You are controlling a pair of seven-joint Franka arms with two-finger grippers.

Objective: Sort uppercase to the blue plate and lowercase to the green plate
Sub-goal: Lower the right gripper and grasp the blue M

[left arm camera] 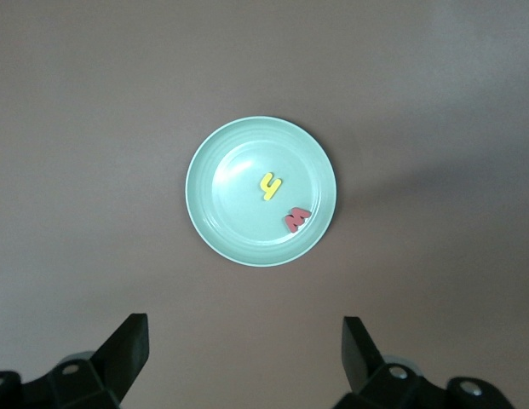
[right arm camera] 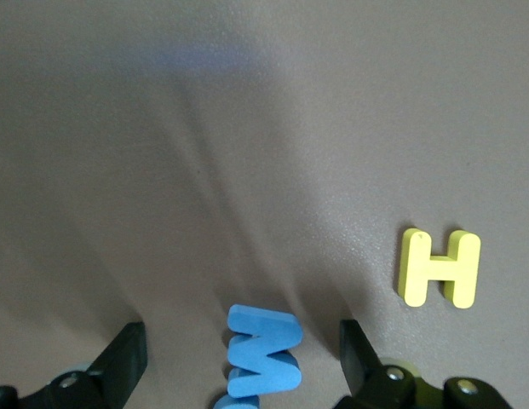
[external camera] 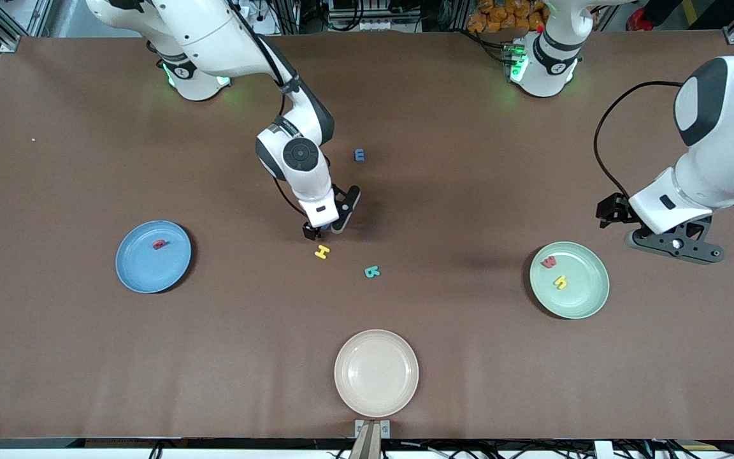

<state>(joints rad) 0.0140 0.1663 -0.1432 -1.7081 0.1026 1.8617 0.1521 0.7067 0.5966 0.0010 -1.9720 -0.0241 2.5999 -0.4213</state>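
My right gripper (external camera: 323, 229) is low over the middle of the table and open. The blue M (right arm camera: 262, 354) lies on the table between its fingers (right arm camera: 128, 354), apart from both. Another blue piece (right arm camera: 238, 399) touches the M, mostly hidden. The yellow H (external camera: 322, 252) (right arm camera: 439, 267) lies just nearer the front camera, and the teal R (external camera: 372, 271) lies nearer still. The blue m (external camera: 359, 154) lies toward the bases. The blue plate (external camera: 144, 268) holds the red Q (external camera: 159, 244). The green plate (external camera: 580, 293) (left arm camera: 230, 196) holds the red w (external camera: 549, 261) and the yellow h (external camera: 560, 281). My left gripper (external camera: 610, 210) (left arm camera: 245, 332) is open and empty, up beside the green plate.
An empty cream plate (external camera: 376, 373) stands near the table's front edge, midway along it. The blue plate is toward the right arm's end and the green plate toward the left arm's end.
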